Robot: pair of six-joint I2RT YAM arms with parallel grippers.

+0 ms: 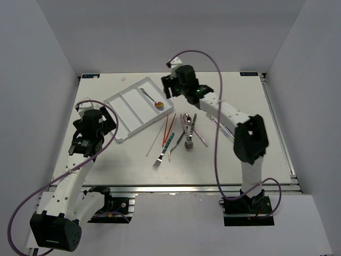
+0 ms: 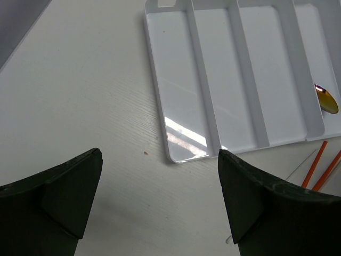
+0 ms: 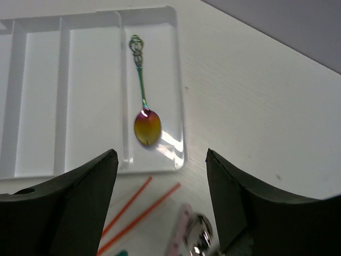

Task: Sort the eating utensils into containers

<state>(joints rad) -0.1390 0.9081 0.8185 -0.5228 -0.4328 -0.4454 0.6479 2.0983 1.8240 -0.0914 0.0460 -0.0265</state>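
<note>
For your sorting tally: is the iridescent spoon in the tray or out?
In: spoon lies flat inside the tray, in its end compartment.

Tray (image 2: 176,80) and orange chopsticks (image 2: 315,162), both partly beyond the left wrist view's edges.

Seen from above, two white-and-black robot arms stand with their bases at the bottom of the view. The left arm (image 1: 72,178), based at 7 o'clock, runs down-left to its black elbow, then folds back sharply toward 1 o'clock. Its left gripper (image 1: 106,127) sits near 9 o'clock and points toward 2 o'clock, dark fingers (image 2: 58,197) spread wide apart. The right arm (image 1: 226,112), based at 5 o'clock, goes straight up to a black elbow (image 1: 250,140), then folds toward 10 o'clock. Its right gripper (image 1: 168,87) sits near 12 o'clock, tilted downward, jaws likewise wide apart.
</note>
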